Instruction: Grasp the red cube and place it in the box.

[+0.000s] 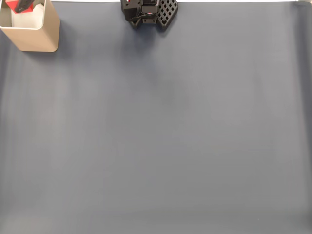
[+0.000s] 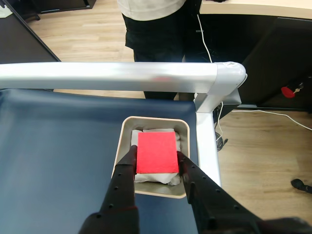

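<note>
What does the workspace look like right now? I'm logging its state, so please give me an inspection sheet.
Surface: dark blue mat, bare.
Job's things: red cube held above the white padding of the box; box at the mat's corner by the metal rail.
Clutter: nothing seen.
Grippers: gripper shut on the red cube, over the box.
Cables: white cable on the wooden floor.
Surroundings: person standing beyond the rail; arm base at the mat's far edge.

light: even, soft, fixed view slightly hazy | shadow: faint below the black arm base on the dark blue cloth table | glare: silver metal rail, wrist view
</note>
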`<control>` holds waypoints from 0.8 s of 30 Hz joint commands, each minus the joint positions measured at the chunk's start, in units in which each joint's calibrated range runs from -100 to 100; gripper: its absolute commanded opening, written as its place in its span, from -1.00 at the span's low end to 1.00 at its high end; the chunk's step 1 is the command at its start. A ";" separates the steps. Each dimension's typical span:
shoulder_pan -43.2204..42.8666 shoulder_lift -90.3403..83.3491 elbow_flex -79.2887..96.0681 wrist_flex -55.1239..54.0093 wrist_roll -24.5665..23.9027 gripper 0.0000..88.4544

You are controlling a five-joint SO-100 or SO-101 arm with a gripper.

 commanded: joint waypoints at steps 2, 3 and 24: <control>-0.19 -1.67 -1.16 -0.98 0.44 -0.27; -0.19 -1.67 -1.34 -0.98 0.29 -0.21; -1.12 -2.10 -0.98 -2.45 -1.51 0.00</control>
